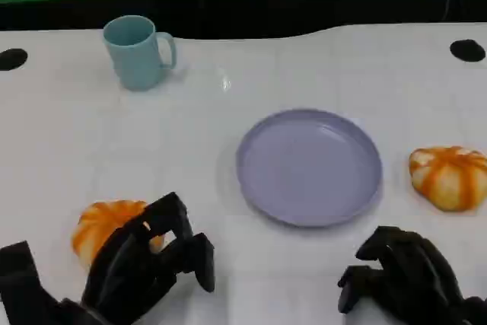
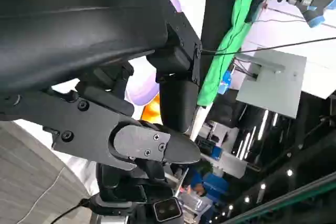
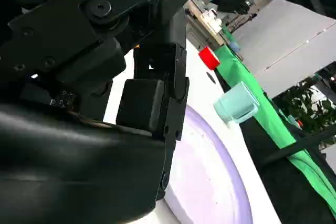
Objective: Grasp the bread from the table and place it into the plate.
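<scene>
Nothing has reached the plate (image 1: 308, 167) yet; it sits bare near the centre of the white bench (image 1: 68, 135), so the grasp, lift and placing all remain to be done. Two orange-striped pieces of bread lie on the bench: one at about eight o'clock from the plate (image 1: 103, 227), the other at three o'clock (image 1: 450, 177). The left hand (image 1: 148, 264) hovers just beside the nearer bread, at its four o'clock, fingers nearly closed and bent forward, holding nothing; whether a fingertip touches the bread is unclear. The right hand (image 1: 403, 275) hovers low at five o'clock from the plate, its fingers curled inward around nothing. A pale blue mug (image 1: 138, 52) stands at ten o'clock, well apart.
</scene>
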